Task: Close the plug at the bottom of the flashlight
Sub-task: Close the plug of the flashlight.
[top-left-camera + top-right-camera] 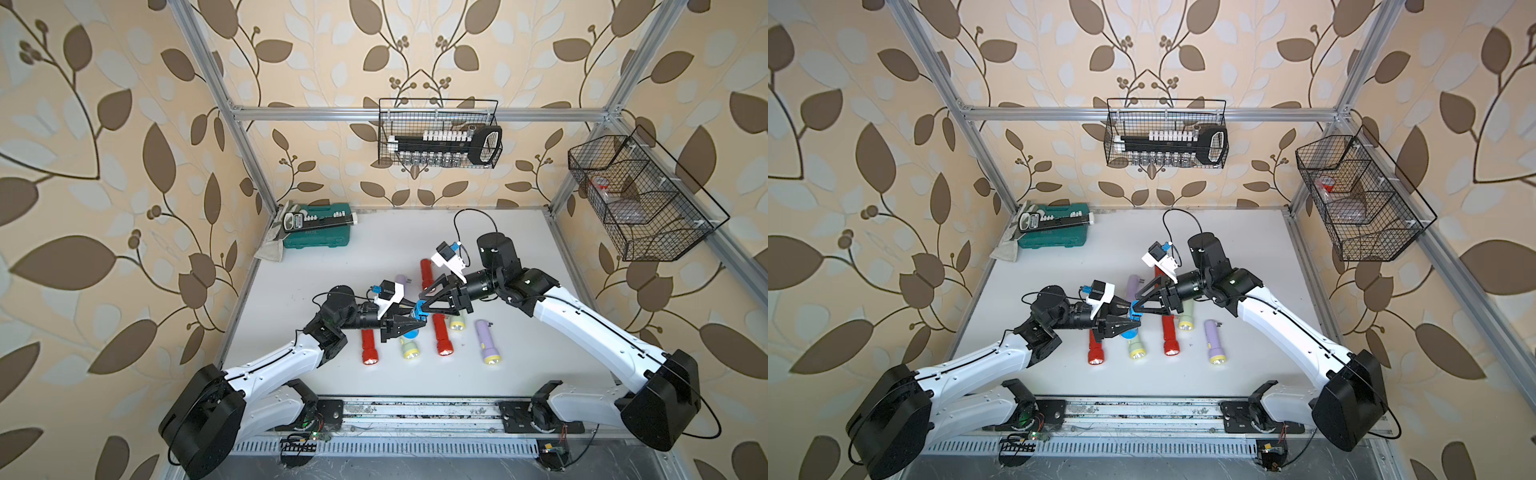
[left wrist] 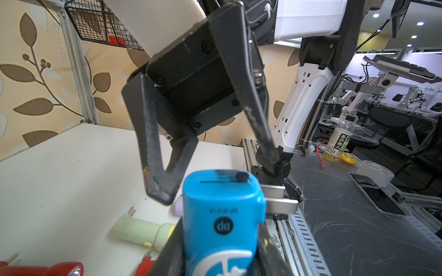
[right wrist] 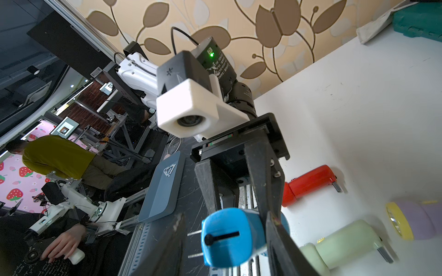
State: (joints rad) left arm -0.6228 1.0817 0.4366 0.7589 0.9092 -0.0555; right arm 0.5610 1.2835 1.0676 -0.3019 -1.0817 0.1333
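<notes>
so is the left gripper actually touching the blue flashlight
touching: the left wrist view shows the blue flashlight wedged between the fingers of the left gripper, with no gap on either side.

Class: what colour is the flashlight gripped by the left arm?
Blue; the flashlight shows best in the left wrist view.

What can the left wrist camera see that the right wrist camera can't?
Only the left wrist camera sees a tea bottle and a tape roll. Only the right wrist camera sees a person in a yellow shirt and the green toolbox. Both see the blue flashlight with its plug prongs sticking out.
</notes>
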